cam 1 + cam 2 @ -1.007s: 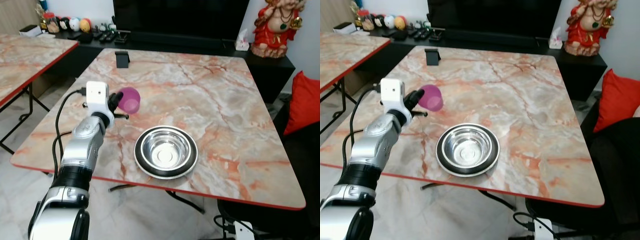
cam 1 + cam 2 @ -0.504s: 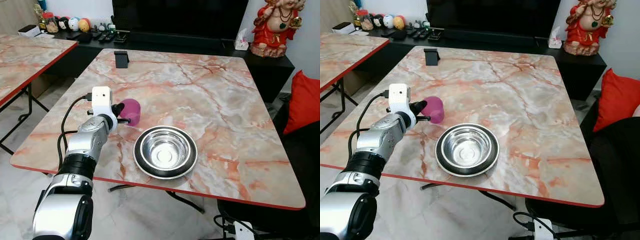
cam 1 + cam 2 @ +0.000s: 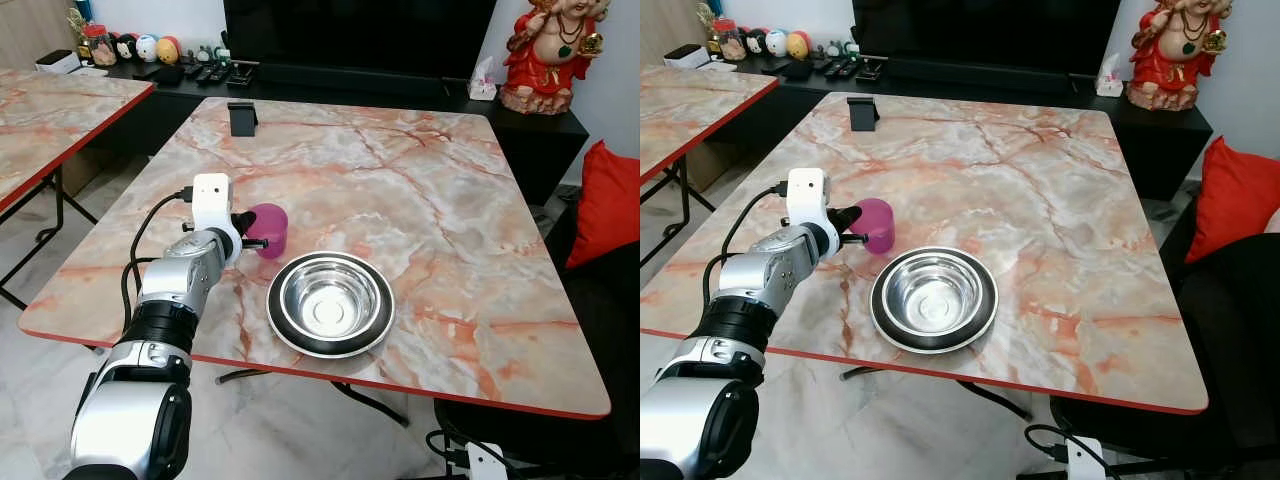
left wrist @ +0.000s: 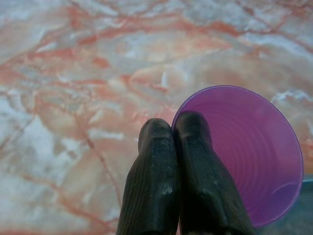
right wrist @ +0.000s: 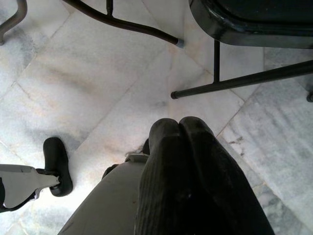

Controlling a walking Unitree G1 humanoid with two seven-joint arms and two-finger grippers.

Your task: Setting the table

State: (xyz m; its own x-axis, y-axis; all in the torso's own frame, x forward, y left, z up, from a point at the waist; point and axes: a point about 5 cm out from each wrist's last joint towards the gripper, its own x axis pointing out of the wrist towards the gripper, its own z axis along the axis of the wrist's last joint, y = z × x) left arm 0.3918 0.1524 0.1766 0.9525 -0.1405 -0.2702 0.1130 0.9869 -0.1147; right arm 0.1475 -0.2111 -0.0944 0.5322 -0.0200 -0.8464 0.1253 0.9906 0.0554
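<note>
Left claw (image 4: 173, 128): fingers pinched together on the rim of the purple cup (image 3: 270, 228)
Cup: upright a little above the desk (image 3: 420, 190), just beside the steel bowl (image 3: 331, 302)
Risk: a sideways pull on release could tip it, I'd say
Right claw (image 5: 182, 128): closed, idle above the floor

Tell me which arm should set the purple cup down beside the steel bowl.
Left. Its claw is shut on the rim of the purple cup, just left of the steel bowl on the table. The right claw hangs shut above the floor.
</note>
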